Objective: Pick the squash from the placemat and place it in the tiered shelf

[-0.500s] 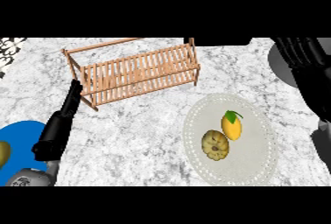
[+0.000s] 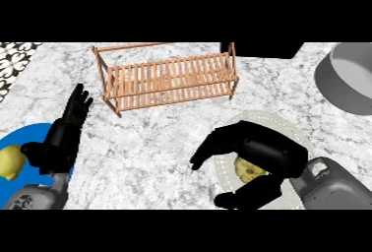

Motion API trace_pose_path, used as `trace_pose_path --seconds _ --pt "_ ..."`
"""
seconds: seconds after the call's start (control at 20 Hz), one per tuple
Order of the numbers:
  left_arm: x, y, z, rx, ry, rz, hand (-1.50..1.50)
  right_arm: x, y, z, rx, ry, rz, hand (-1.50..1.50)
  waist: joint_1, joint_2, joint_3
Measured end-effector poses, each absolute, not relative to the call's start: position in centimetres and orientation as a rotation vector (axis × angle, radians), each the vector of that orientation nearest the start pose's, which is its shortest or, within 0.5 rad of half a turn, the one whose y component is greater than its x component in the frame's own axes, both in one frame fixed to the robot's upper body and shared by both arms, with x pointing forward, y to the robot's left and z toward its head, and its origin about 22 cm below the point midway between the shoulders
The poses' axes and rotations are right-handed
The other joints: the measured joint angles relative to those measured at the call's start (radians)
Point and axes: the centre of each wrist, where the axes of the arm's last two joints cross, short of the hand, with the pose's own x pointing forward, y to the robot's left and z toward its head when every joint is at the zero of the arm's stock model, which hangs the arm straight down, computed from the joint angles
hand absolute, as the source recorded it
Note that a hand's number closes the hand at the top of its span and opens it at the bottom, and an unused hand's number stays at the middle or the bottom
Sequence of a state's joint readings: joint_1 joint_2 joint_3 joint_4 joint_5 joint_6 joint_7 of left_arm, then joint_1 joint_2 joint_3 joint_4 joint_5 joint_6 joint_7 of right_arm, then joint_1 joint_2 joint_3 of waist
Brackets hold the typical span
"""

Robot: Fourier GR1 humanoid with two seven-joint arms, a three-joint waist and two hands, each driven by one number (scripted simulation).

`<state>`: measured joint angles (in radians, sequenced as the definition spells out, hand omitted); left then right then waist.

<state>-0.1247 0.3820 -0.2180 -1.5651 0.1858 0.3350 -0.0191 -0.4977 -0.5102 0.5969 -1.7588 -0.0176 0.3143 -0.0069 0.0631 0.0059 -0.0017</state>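
While the left hand (image 2: 64, 135) rests apart with straight fingers, the right hand (image 2: 254, 152) arches over the placemat (image 2: 287, 125), fingers curled but unclosed; the squash (image 2: 251, 170) lies directly beneath its palm.

Squash (image 2: 251, 170) on placemat (image 2: 285, 123), under right robot hand (image 2: 254, 150); tiered shelf (image 2: 169, 78) behind.

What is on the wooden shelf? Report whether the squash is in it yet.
Not yet. The tiered shelf shows bare slats; the squash still lies on the placemat, under the right robot hand curved above it.
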Motion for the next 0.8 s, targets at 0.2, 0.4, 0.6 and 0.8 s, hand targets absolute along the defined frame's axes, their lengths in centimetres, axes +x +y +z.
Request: trace_pose_path --seconds 0.2,0.4,0.6,0.8 --pt "26.6 25.8 4.6 0.223 -1.641 -0.029 0.00 27.0 -12.7 11.9 0.504 -1.632 1.555 -1.50 -0.018 -0.001 0.001" --pt "26.6 26.8 5.1 0.239 -1.618 0.007 0.00 26.4 -11.8 13.8 0.572 -1.533 1.814 -1.50 -0.038 -0.007 0.001" --pt "26.5 27.1 5.3 0.246 -1.604 0.023 0.00 24.7 -10.9 16.6 0.453 -1.430 2.143 -1.50 -0.050 -0.013 0.000" --pt "26.2 27.3 5.1 0.247 -1.593 0.036 0.00 21.6 -9.9 18.6 0.254 -1.361 2.437 -1.50 -0.058 -0.018 0.000"
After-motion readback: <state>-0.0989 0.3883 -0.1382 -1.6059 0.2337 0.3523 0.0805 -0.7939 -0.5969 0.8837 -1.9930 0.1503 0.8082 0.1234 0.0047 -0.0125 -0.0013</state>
